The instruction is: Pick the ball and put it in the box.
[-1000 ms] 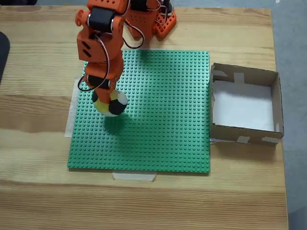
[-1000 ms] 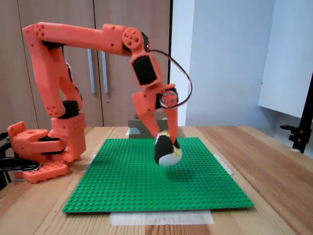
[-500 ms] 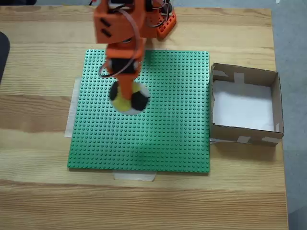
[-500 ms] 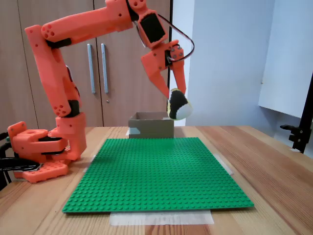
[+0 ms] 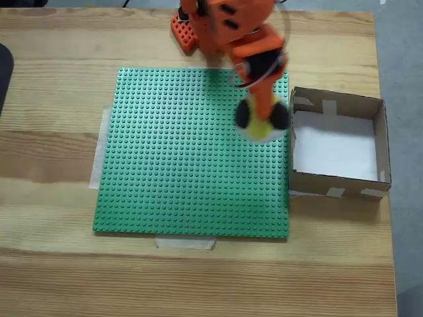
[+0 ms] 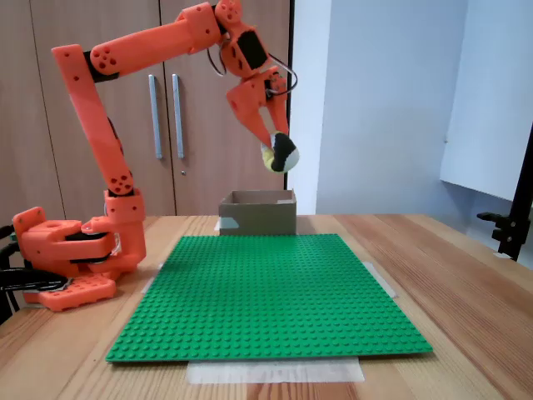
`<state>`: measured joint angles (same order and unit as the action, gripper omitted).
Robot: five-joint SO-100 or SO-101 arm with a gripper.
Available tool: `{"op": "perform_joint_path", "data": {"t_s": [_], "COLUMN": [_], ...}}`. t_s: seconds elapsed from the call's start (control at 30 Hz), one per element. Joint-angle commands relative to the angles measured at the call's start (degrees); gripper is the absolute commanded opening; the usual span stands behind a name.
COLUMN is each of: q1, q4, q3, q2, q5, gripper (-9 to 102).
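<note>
Fingers [image 6: 277,150] pinch the ball [image 5: 262,121], held high above the green baseplate's [image 5: 192,152] edge, just short of the box [image 5: 380,142]. Transport is underway; next it likely needs carrying over the white interior, then release

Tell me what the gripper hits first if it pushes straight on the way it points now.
Probably the green baseplate near the cardboard box: the gripper, clamping the ball, aims steeply down. Depth is uncertain.
</note>
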<state>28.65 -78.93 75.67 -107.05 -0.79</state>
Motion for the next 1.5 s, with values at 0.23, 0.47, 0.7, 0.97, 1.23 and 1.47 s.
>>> {"op": "perform_joint_path", "data": {"t_s": [0.23,0.47,0.7,0.97,1.23,1.47], "q1": [12.48,16.96,18.90,19.78,20.30,20.30], "q4": [4.75,9.32,11.16,12.22,14.33,15.73], "q3": [-2.37,3.96,1.32,-2.46,-3.34,-1.32], "q2": [-3.52,-2.29,3.25,11.43,15.64,15.73], "q5": [-1.85,-4.92,-7.38,-11.07,-14.41,-13.01], "gripper": [-1,-1,-1,-1,-1,-1]}}
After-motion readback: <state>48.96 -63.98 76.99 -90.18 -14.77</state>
